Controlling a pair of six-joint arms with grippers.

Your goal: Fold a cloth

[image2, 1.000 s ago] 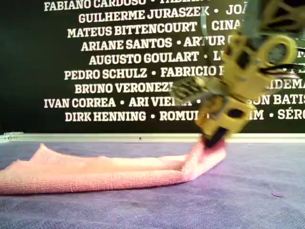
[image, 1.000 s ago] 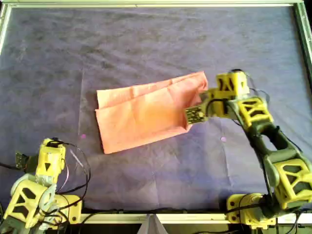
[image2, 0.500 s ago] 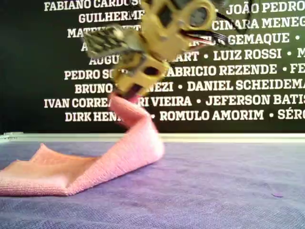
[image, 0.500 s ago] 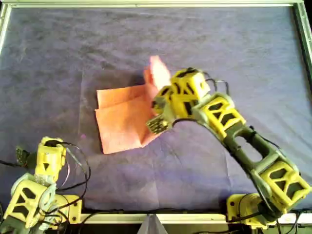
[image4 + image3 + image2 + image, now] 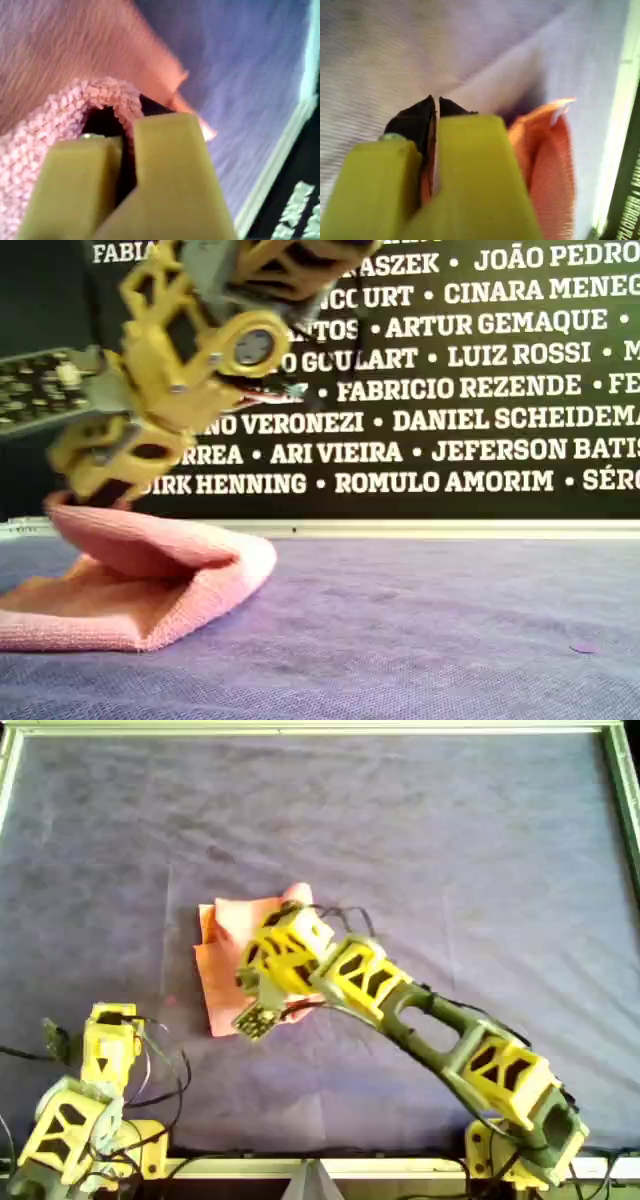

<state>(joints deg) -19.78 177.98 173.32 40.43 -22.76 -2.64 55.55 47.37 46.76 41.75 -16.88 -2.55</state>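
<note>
The salmon-pink cloth [image 5: 218, 970] lies left of the middle of the purple-grey covering, doubled over on itself. In the exterior view the cloth [image 5: 150, 590] forms a loop, its upper layer held up at the exterior view's left. My second gripper [image 5: 255, 975] is shut on that lifted edge, low over the cloth's left part. It also shows in the exterior view [image 5: 95, 495]. The second wrist view shows the jaws [image 5: 127, 120] pinching ribbed cloth [image 5: 60, 130]. My first gripper [image 5: 437, 107] is shut, with the cloth [image 5: 545, 150] apart from it. Its arm [image 5: 100, 1055] rests folded at the overhead view's bottom left.
The purple-grey covering [image 5: 450, 840] spans the table inside a pale frame [image 5: 300, 728]. A black banner with white names [image 5: 480, 420] stands behind the far edge. The second arm's links [image 5: 470, 1050] stretch from the bottom right base across the covering.
My second gripper has carried the cloth's right end up and across to the overhead view's left, then down over the left part. The cloth is now folded over. The first arm stayed parked.
</note>
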